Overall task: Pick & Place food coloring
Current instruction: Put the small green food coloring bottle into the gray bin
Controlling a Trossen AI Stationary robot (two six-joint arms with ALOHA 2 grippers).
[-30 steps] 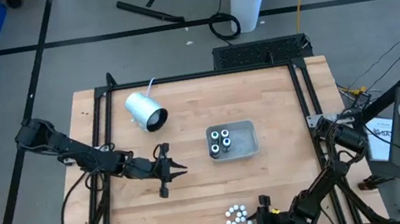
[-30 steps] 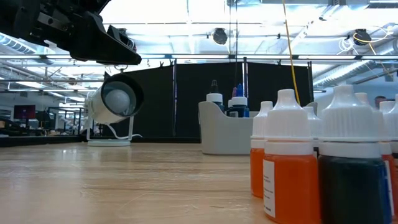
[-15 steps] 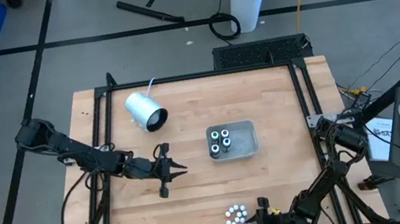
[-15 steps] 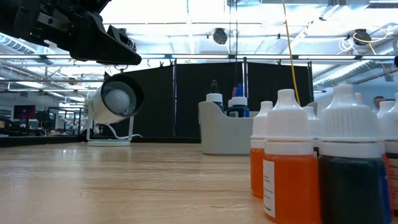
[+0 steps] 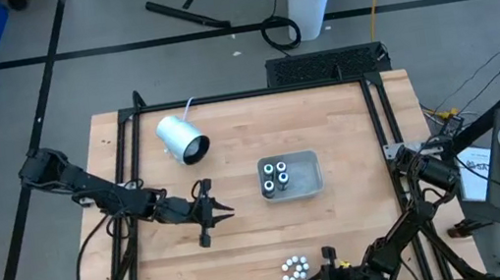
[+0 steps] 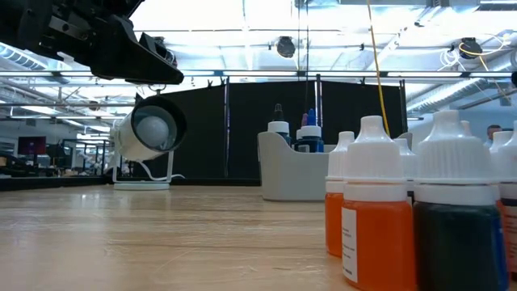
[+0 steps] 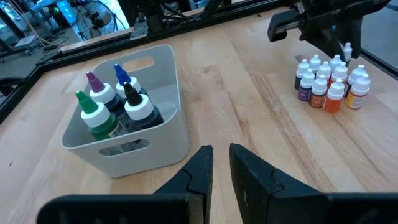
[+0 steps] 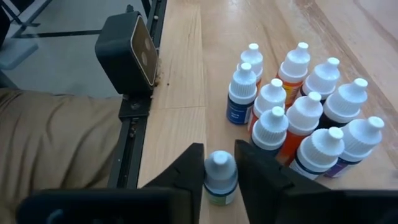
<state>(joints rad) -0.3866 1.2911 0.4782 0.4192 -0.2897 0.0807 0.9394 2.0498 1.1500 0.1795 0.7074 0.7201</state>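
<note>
White-capped bottle (image 8: 220, 176) sits between the right gripper (image 8: 219, 163)'s fingers at the table's near edge, jaws closed in on it, just beside the cluster of food coloring (image 8: 305, 124). Lift crooked and it clips a neighbour, toppling several. The left gripper (image 7: 215, 163) hovers mid-table, fingers nearly together, empty, near the grey tray (image 7: 163, 127) holding four bottles. Its label is hidden; grip firmness, I'd guess, uncertain.

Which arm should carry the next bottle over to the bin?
Right. The right gripper already has a small bottle between its fingers, beside the cluster of bottles. The left gripper hovers empty near the grey bin, away from the cluster.
</note>
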